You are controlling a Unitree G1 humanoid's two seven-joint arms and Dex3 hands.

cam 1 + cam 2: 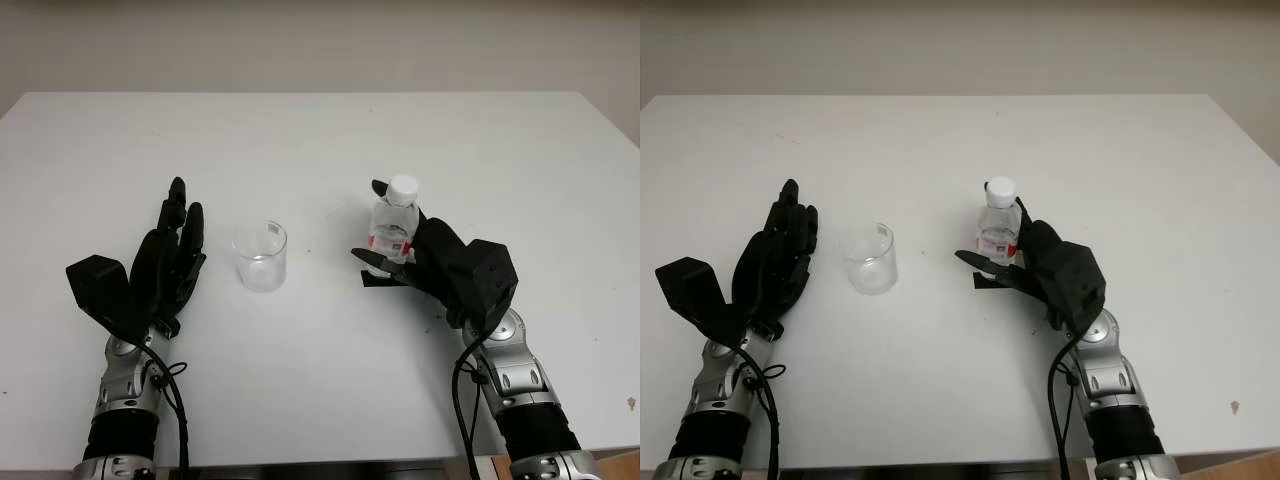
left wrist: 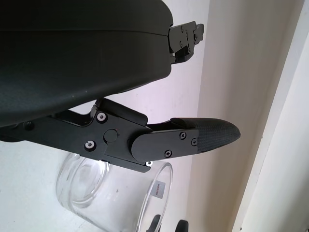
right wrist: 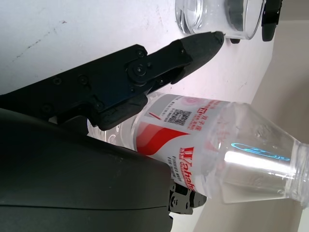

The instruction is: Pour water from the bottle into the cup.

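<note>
Left eye view shows one white table carrying two task things: one clear glass cup and one small clear water bottle with a white cap and a red-and-white label. The cup stands upright a little left of the table's middle, and the bottle stands upright to its right, well apart from it. Two black hands come in from the near edge. The right hand is open around the bottle's lower body, its fingers on either side of it, as the right wrist view shows close up. The left hand sits just beside the cup on its left, holding nothing and open, with fingers pointing toward the far edge; it does not touch the table. The left wrist view shows the cup close by its fingers.
</note>
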